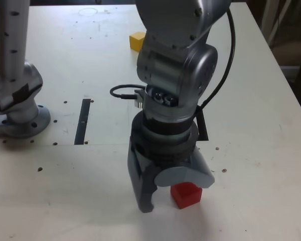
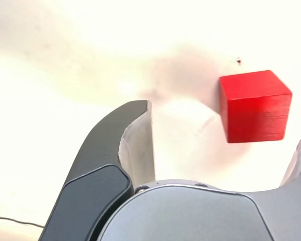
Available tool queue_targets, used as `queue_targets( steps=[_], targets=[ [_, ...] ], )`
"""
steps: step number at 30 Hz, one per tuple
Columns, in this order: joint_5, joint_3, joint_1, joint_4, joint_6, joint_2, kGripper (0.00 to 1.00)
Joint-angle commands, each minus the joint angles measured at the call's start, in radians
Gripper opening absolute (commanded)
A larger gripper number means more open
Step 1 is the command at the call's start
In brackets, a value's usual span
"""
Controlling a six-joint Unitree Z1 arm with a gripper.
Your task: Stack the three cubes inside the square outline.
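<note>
one claw [image 1: 178, 195], grey, on the end of the arm [image 1: 166, 100]: spread wide, its two fingers well apart, pinching nothing. it hangs over the near part of the table [image 1: 80, 191], pointing down.

one red cube [image 1: 186, 195], plain-faced, resting on the table at the claw. in the exterior view it shows just below the curved edge of the finger on that view's right, its upper part hidden. in the wrist view it appears whole, with a pale gap between it and the dark finger [image 2: 110, 145]; one front face bears faint darker streaks.

one yellow cube [image 1: 137, 41], on the far part of the table, well apart from the red one, partly covered by the arm in the exterior view.

one black strip [image 1: 83, 121], narrow and straight, lying to the exterior view's left of the arm.

one further black piece [image 1: 201, 125], partly behind the arm on the exterior view's right; its full shape cannot be told.

one black cable [image 1: 233, 50], looping beside the arm.

one round metal base [image 1: 25, 125], at the exterior view's left, bolted down.
</note>
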Motion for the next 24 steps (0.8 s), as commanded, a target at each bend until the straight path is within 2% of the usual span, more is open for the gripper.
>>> queue_targets(
  steps=[1,6,20,22,24],
  targets=[
    [0.012,-0.003,0.004,-0.002,-0.013,0.008,0.98],
    [0.031,-0.017,0.031,-0.003,-0.021,0.031,0.97],
    [0.024,-0.073,0.084,0.021,-0.005,0.114,0.83],
    [0.018,-0.073,0.084,0.017,-0.005,0.119,0.80],
    [0.009,-0.069,0.084,0.014,-0.005,0.122,0.73]
  ],
)
